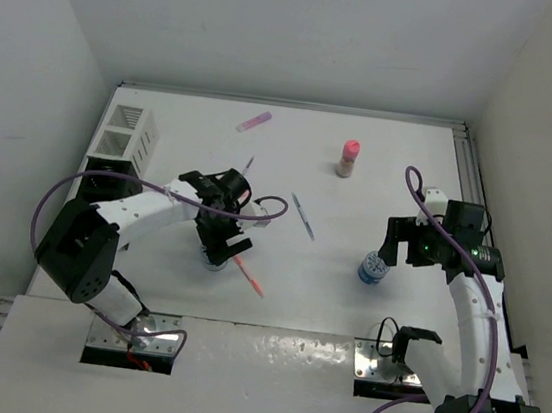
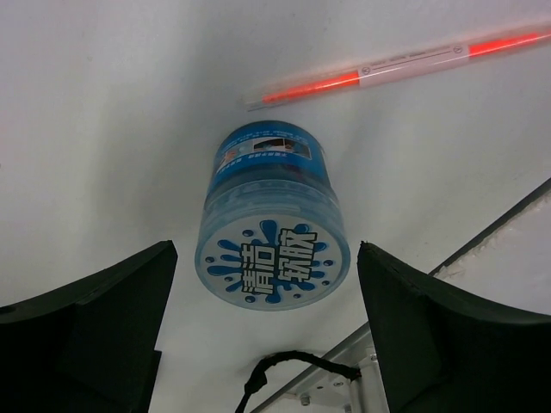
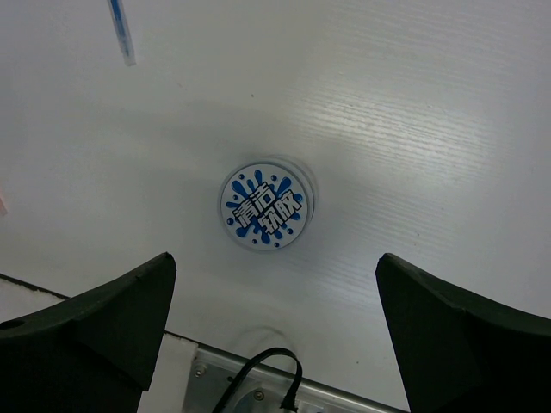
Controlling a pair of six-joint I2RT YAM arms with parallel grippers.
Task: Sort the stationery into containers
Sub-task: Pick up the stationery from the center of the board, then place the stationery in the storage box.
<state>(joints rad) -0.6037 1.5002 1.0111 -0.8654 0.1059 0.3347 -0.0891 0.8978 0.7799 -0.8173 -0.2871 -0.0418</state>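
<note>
Top cam: the left jar [image 1: 213, 260] is mostly hidden under the left gripper [image 1: 219, 247]; only a bit of rim shows. The black box [image 1: 107, 172] is partly covered by the left arm, so I can't make out its inside. The white box [image 1: 129, 132] sits just behind it by the left wall. The right wrist cam cuts the blue pen [image 3: 122, 30] off at the top edge.

Left wrist cam: the gripper is spread wide w/ nothing in it. The jar stands upright btw the fingers [image 2: 95, 327], gap on both sides, no contact. The orange pen [image 2: 396, 62] lies just beyond the jar, not touching it.

The right gripper [image 3: 275, 258] is also spread wide & empty. It hangs above the right jar [image 3: 264, 206], which I see lid-up, centred btw the fingers. The bottle [image 1: 347, 159] and pink marker [image 1: 254, 121] lie well apart, on the far side.
</note>
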